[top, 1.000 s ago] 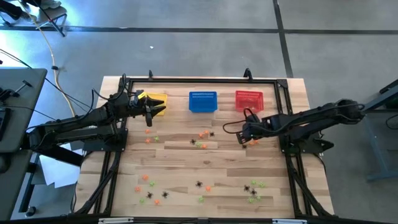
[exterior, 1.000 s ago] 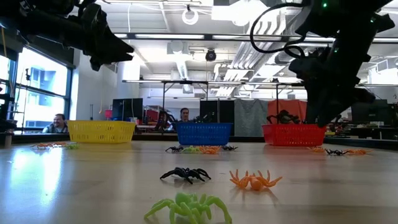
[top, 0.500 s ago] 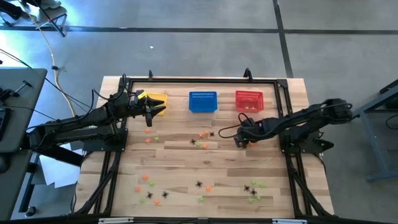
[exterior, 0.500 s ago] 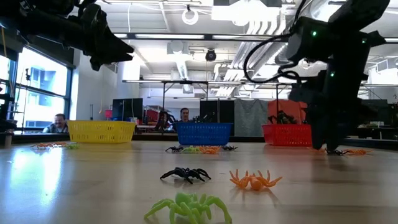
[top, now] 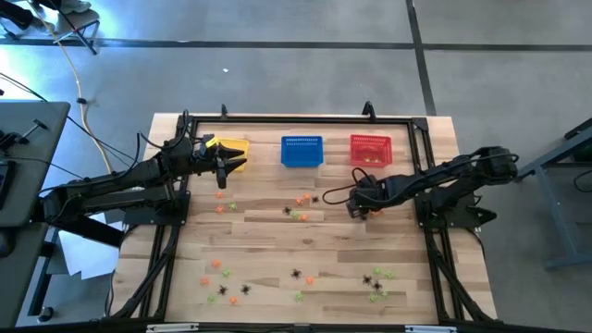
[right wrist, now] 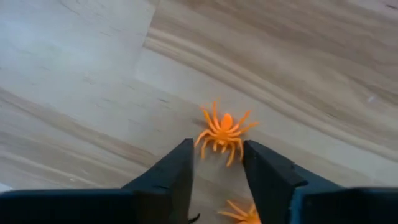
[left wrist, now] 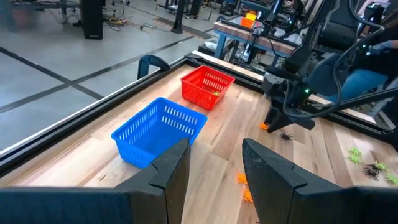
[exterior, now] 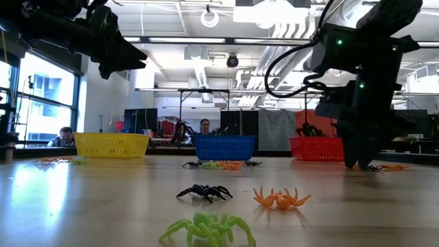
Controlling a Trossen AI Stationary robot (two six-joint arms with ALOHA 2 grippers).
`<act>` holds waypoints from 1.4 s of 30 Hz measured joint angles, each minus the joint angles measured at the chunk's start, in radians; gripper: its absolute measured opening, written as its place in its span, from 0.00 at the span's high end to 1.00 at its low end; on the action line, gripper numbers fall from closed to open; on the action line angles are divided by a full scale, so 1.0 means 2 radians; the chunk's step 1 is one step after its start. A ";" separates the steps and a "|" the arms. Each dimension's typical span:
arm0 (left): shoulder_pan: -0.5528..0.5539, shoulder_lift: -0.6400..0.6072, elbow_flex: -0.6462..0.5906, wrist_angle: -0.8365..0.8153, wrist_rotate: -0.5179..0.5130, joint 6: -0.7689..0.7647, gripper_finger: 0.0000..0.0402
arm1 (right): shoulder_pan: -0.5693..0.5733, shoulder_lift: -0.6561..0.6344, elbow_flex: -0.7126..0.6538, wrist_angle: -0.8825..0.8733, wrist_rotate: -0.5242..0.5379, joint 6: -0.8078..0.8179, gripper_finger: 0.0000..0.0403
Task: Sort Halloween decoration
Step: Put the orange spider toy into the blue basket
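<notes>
Right gripper (right wrist: 217,163) fingers stand apart, straddling an orange spider (right wrist: 222,132) on the bare tabletop (top: 277,242) before the red basket (top: 370,148); left gripper (top: 222,170) fingers apart, empty, beside the yellow basket (top: 235,149).

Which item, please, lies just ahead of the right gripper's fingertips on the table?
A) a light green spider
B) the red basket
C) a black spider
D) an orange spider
D: in the right wrist view an orange spider lies on the wooden table just past the right gripper, whose fingers stand apart.
</notes>
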 joint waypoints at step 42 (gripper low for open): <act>0.000 0.000 0.000 -0.003 0.000 0.009 0.66 | -0.126 0.028 0.283 0.038 0.022 -0.294 1.00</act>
